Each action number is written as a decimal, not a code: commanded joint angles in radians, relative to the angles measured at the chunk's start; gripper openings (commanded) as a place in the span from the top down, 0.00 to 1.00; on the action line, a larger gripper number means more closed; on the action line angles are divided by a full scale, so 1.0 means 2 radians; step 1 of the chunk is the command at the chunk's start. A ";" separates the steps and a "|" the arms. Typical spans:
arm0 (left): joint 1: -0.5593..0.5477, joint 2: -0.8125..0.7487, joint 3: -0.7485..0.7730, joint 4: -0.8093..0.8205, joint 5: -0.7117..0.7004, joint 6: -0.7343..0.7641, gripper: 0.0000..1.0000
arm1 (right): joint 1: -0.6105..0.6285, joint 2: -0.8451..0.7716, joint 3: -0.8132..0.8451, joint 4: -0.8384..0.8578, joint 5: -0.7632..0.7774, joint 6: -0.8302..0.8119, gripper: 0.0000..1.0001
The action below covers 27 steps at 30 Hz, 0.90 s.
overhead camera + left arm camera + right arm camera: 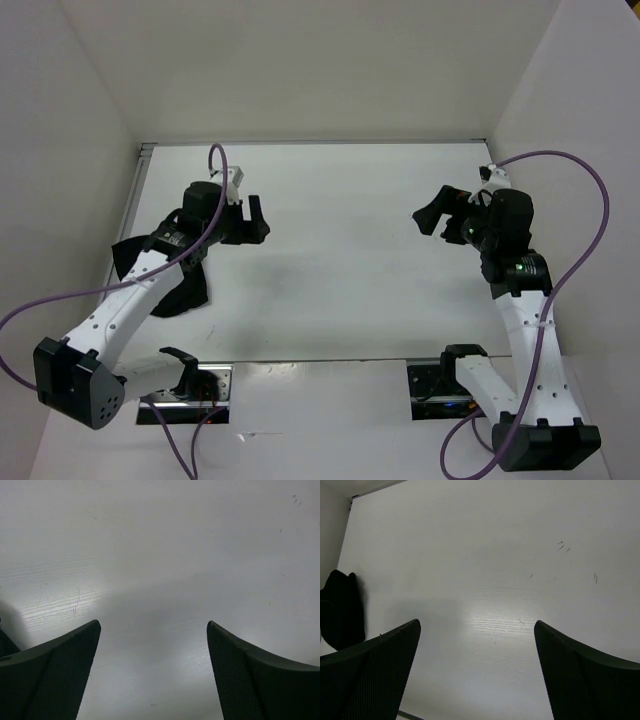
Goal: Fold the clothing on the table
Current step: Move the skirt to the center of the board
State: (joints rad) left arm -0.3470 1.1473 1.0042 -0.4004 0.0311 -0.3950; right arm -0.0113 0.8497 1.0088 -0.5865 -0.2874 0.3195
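At the near edge of the counter (340,300) the two arm bases are bolted side by side, each trailing a purple cable (590,215). Just beyond the left base, the clothing (188,290) lies crumpled in a dark heap on the counter's left side, close to the left wall (60,150). The left arm crosses above it and hides its middle, so black fabric shows on either side of the white link. The right wrist view catches the same heap as a dark soft lump (341,610) at its left margin. Farther in, about mid-counter, the left claw (258,220) points toward the centre with its fingers spread wide and nothing between them. Its own camera shows only bare white surface between the two dark fingertips (75,650). Opposite it, well apart across the middle of the counter, the right claw (432,212) faces back toward the left one. It is likewise wide open and holds nothing. Neither claw touches the clothing. Beyond both, the counter runs bare to its thin metal far edge (320,143), where the white back wall (320,70) rises.
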 commanded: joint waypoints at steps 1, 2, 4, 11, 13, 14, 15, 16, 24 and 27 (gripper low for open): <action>0.004 -0.001 0.022 0.002 -0.028 -0.006 0.06 | -0.002 -0.001 0.021 0.025 0.001 -0.013 0.01; 0.004 -0.001 0.016 -0.002 -0.038 -0.012 0.10 | -0.002 -0.001 0.021 0.025 0.001 -0.013 0.01; 0.009 -0.001 0.016 -0.013 -0.080 -0.029 0.28 | -0.002 0.009 0.021 0.029 0.001 -0.013 0.01; 0.040 0.044 0.012 -0.065 -0.125 -0.110 1.00 | -0.002 0.014 0.021 0.029 -0.004 -0.013 0.01; 0.040 0.045 0.007 -0.052 -0.120 -0.117 1.00 | -0.002 0.009 0.016 0.029 0.001 -0.013 0.01; 0.040 0.045 0.000 -0.048 -0.109 -0.117 1.00 | -0.002 0.003 0.016 0.029 0.001 -0.013 0.01; 0.045 0.045 -0.006 -0.048 -0.104 -0.117 1.00 | -0.002 0.003 0.012 0.029 0.007 -0.013 0.01; 0.045 0.049 -0.006 -0.040 -0.096 -0.110 1.00 | -0.002 -0.002 0.012 0.029 0.007 -0.013 0.01; 0.075 0.050 -0.021 -0.074 -0.157 -0.165 0.68 | -0.002 -0.019 0.003 0.025 0.012 -0.013 0.01; 0.079 0.067 -0.011 -0.110 -0.203 -0.178 0.38 | -0.002 -0.031 0.003 0.025 0.016 -0.013 0.01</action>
State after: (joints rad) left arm -0.1989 1.2579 0.9684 -0.5510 -0.2459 -0.6849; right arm -0.0113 0.8169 1.0092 -0.5842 -0.2695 0.3119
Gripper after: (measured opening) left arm 0.587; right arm 0.987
